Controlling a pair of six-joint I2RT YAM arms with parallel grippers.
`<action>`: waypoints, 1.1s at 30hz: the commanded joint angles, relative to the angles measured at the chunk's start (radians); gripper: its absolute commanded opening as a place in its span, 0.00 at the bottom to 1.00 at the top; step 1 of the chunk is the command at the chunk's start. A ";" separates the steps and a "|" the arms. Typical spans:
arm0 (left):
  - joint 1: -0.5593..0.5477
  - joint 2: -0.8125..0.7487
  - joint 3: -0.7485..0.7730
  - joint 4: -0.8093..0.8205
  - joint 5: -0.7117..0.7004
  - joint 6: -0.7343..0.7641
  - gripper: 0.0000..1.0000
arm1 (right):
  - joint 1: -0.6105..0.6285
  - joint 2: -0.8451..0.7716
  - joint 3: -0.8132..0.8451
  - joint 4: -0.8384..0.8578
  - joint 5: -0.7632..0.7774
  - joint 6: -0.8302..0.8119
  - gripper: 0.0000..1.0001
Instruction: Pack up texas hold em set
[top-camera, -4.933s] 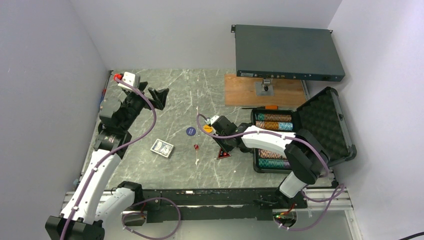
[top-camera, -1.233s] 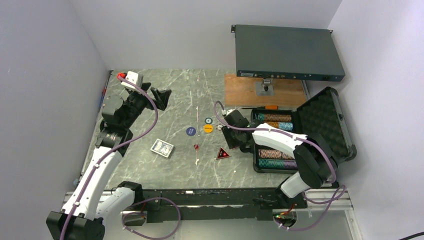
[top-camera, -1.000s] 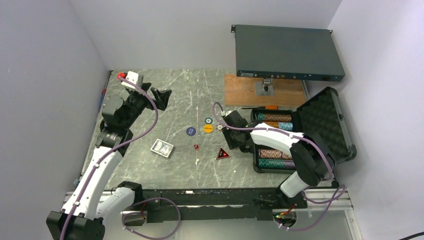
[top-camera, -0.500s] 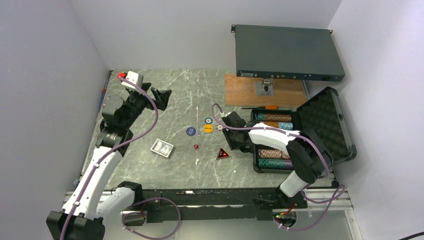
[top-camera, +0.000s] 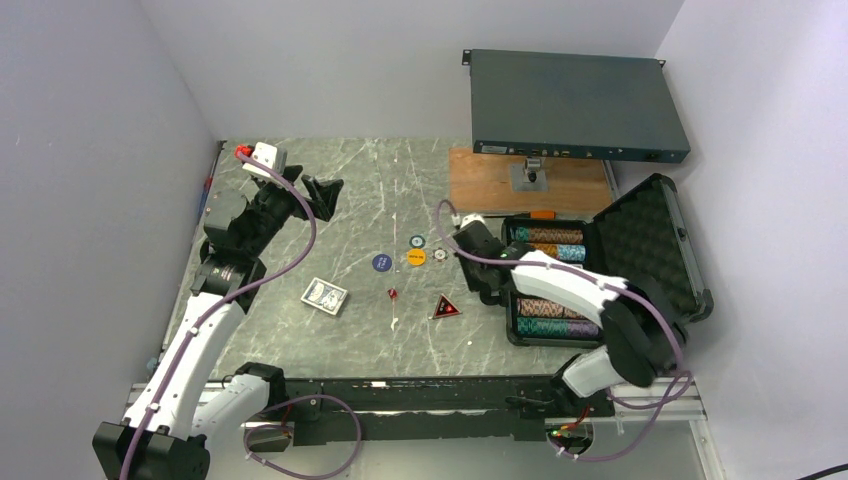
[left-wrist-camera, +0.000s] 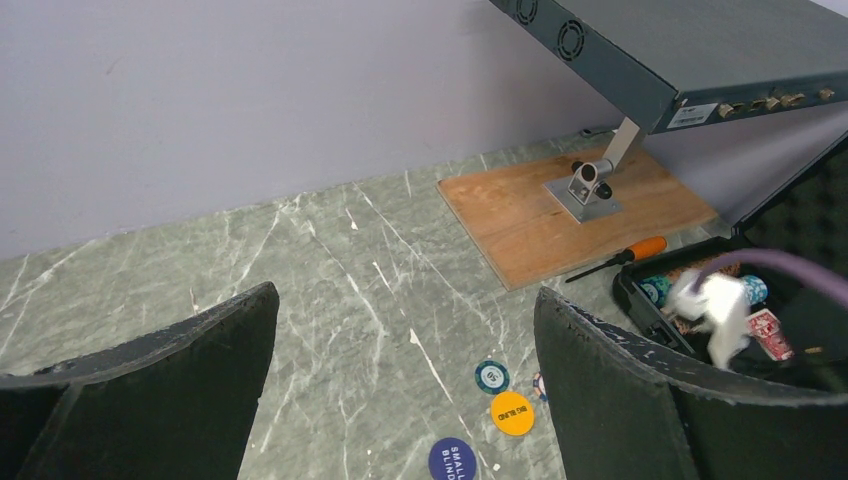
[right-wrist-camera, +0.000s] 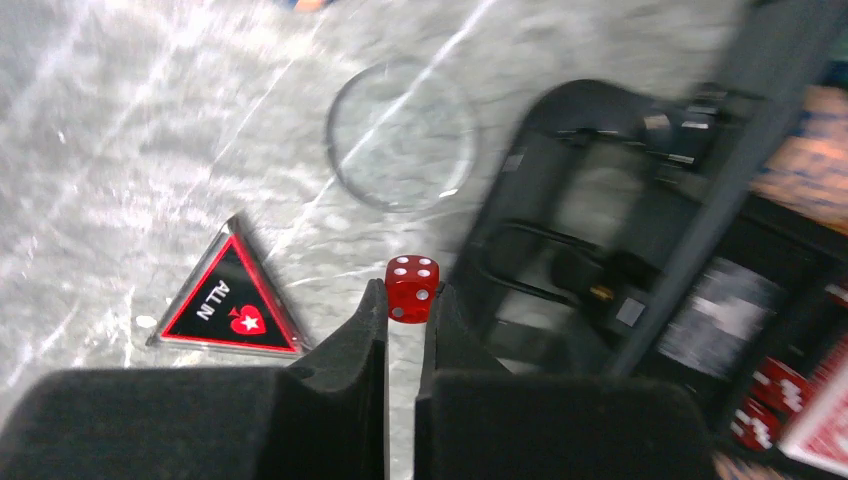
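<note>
Dice: one die (right-wrist-camera: 412, 288) pinched by right hand (right-wrist-camera: 400, 302), second die (top-camera: 393, 294) on table (top-camera: 350, 200); left hand (left-wrist-camera: 405, 300) spread wide.

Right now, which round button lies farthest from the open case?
The blue SMALL BLIND button. The yellow button and the teal button both lie nearer the case.

Soft, even overhead light fills the top view; the surface (top-camera: 360, 180) carries a mild sheen and faint shadows. The right wrist view is smeared, probably by motion: only the red die (right-wrist-camera: 411, 289), the ALL IN triangle and the right jaws look sharp, the case (right-wrist-camera: 560, 250) streaked. The left wrist view is clear.
</note>
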 joint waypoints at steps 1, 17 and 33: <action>-0.004 0.004 0.030 0.048 0.029 -0.015 0.99 | -0.004 -0.208 -0.026 -0.002 0.297 0.090 0.00; -0.004 0.003 0.028 0.054 0.041 -0.026 0.99 | -0.483 -0.245 -0.106 -0.072 0.340 0.170 0.00; -0.004 -0.001 0.030 0.050 0.030 -0.017 0.99 | -0.515 -0.059 -0.066 -0.003 0.212 0.074 0.00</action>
